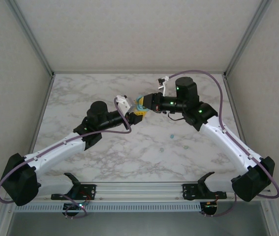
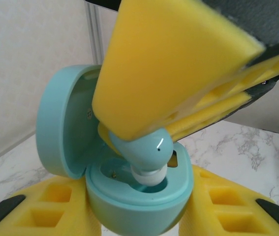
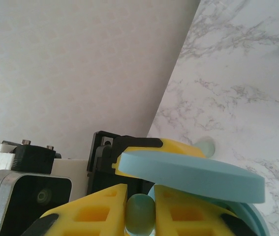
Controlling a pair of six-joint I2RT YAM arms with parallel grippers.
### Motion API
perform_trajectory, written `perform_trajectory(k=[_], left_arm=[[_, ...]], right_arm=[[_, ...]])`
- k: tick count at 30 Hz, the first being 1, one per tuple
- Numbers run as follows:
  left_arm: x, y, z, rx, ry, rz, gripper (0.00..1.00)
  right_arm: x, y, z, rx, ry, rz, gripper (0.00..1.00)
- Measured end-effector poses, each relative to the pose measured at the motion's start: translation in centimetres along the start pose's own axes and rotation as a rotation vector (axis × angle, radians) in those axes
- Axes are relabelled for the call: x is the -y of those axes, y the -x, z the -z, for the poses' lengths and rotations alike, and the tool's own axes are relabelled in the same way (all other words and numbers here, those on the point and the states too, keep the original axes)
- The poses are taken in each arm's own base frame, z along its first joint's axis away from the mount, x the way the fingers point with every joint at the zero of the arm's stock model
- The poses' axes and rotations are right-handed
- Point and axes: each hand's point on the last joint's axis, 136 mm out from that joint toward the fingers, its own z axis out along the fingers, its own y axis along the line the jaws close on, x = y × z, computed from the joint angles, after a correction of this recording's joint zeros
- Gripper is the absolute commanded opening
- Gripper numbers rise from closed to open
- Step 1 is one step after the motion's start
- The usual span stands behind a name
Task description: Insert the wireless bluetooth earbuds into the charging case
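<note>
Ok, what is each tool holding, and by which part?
The left tool grips the open charging case by its lower half; the right tool pinches a light blue earbud by its body, white tip pointing into the case.

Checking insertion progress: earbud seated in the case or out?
Partly in: earbud has its white tip in a socket of the open charging case, body above the rim, pinched in the right gripper.

charging case (image 2: 139,206) light teal; earbud (image 2: 143,150) same teal, white tip. jaws yellow with black trim. tabletop (image 1: 144,162) white marble, grey veining.
</note>
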Motion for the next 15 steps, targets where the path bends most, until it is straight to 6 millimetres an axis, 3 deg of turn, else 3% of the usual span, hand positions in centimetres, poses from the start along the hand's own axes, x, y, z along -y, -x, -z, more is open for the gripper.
perform_trajectory(k=[15], left_arm=[[-0.05,-0.64,-0.43,-0.015,0.005,0.016,0.23]], right_arm=[[0.91,-0.27,-0.04,0.012,-0.087,0.018,0.25]])
